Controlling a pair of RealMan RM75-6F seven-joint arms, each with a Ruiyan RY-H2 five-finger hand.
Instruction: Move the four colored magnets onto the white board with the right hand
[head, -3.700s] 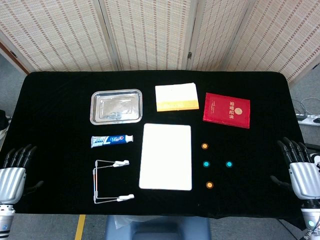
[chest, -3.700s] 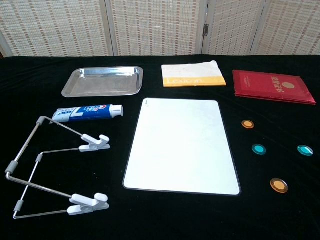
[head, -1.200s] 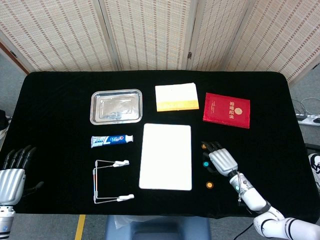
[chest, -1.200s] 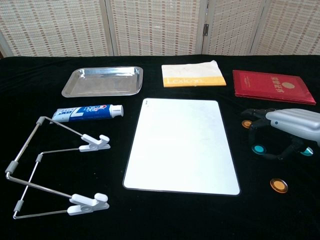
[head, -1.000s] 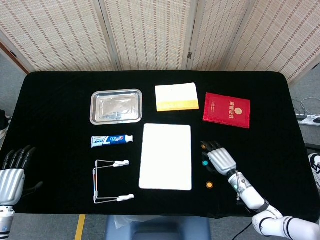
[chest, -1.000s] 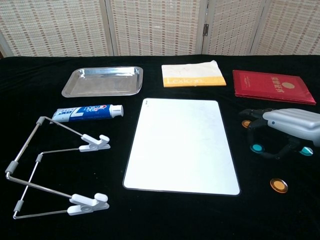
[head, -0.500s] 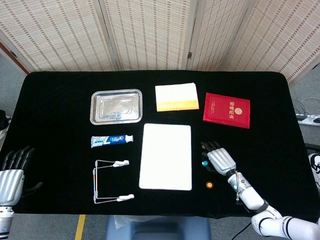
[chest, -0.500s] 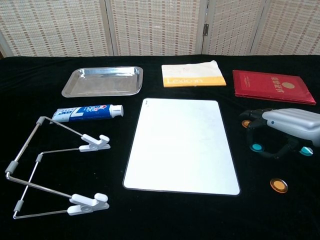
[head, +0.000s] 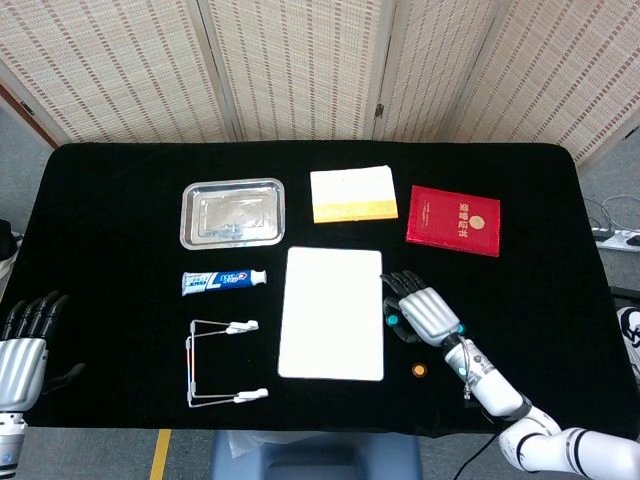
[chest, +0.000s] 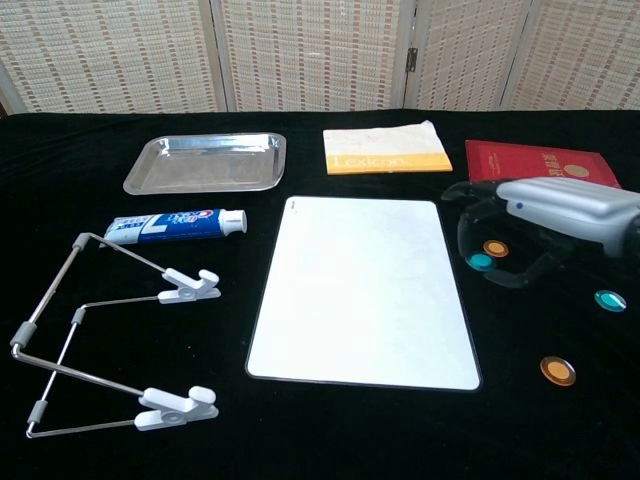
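Step in hand: the right hand (chest: 545, 225) is carrying the first magnet, a teal magnet (chest: 481, 262), toward the white board (chest: 365, 292); judging by the bare board, none of the four has been placed yet.
Right hand: it is pinching the teal magnet between thumb and fingertip, raised off the table just beside the board's right edge, level with the board's upper half.
Left hand: the left hand (head: 25, 350) is hovering well to the left of the board, at the table's near-left corner, fingers apart and holding nothing.
Next move: it is likely calling for a short sweep leftward until the magnet is hanging over the board's surface, then a lowering and a release; since the hand is low, the fingers should be clearing the board's rim as they cross.
Magnets, counted: four in all, two teal and two orange. One teal is in the hand; the second teal magnet (chest: 610, 300) is lying far right of the board; one orange magnet (chest: 494, 248) is sitting right of the board beneath the hand; the other orange magnet (chest: 557, 371) is lying off the board's near-right corner.
Other things, one of each: a metal tray (chest: 207, 163) beyond the board's far-left corner, a toothpaste tube (chest: 176, 224) left of it, a wire clip hanger (chest: 110, 332) left and nearer, a yellow-edged book (chest: 384, 149) behind it, a red booklet (chest: 520, 158) behind and right.
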